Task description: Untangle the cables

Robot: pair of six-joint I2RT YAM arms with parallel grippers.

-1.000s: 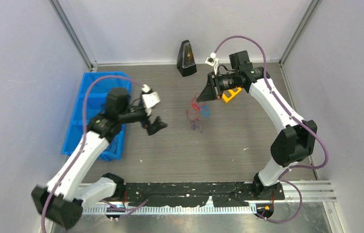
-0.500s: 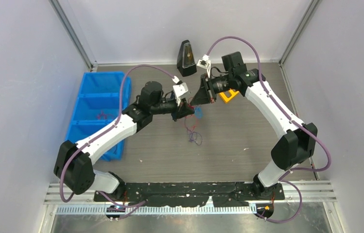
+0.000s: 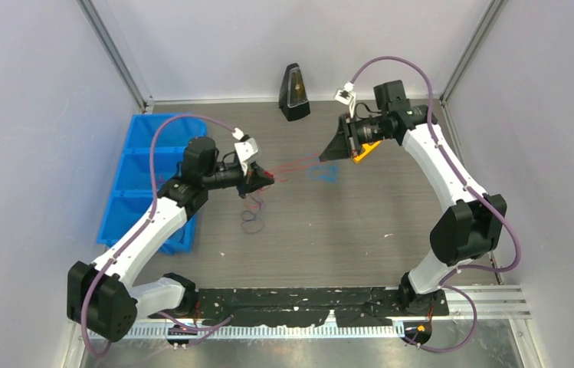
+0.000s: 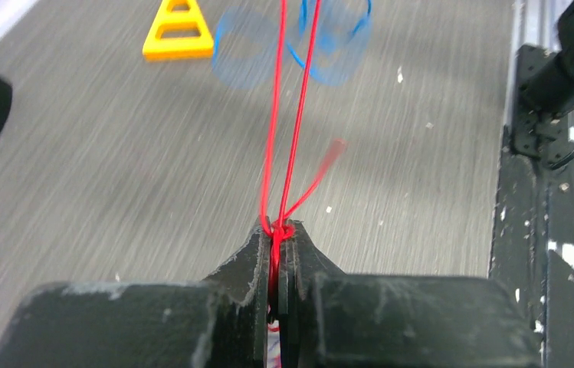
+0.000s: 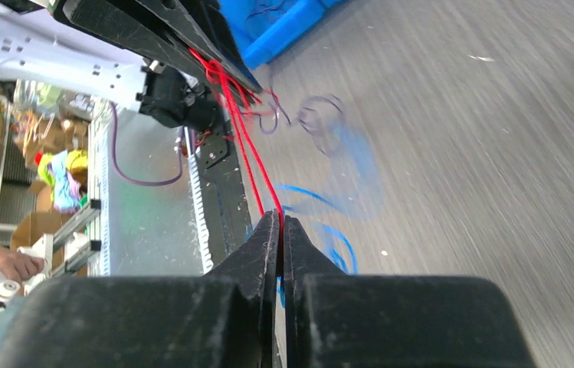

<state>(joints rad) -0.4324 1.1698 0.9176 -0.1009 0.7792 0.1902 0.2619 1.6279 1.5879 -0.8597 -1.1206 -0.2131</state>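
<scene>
From above, the red cable (image 3: 293,164) stretches taut, left to right, between the left gripper (image 3: 265,181) and the right gripper (image 3: 329,153), with blue loops (image 3: 322,173) nearer the right one. Left wrist: its fingers (image 4: 253,264) are clamped on the red cable, which runs straight ahead. Right wrist: that gripper is pinched on it too.

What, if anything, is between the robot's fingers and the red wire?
Nothing I can see. The left fingers and right fingers both pinch the red wire, which is pulled tight between them. A blue wire dangles near the right fingers.
</scene>
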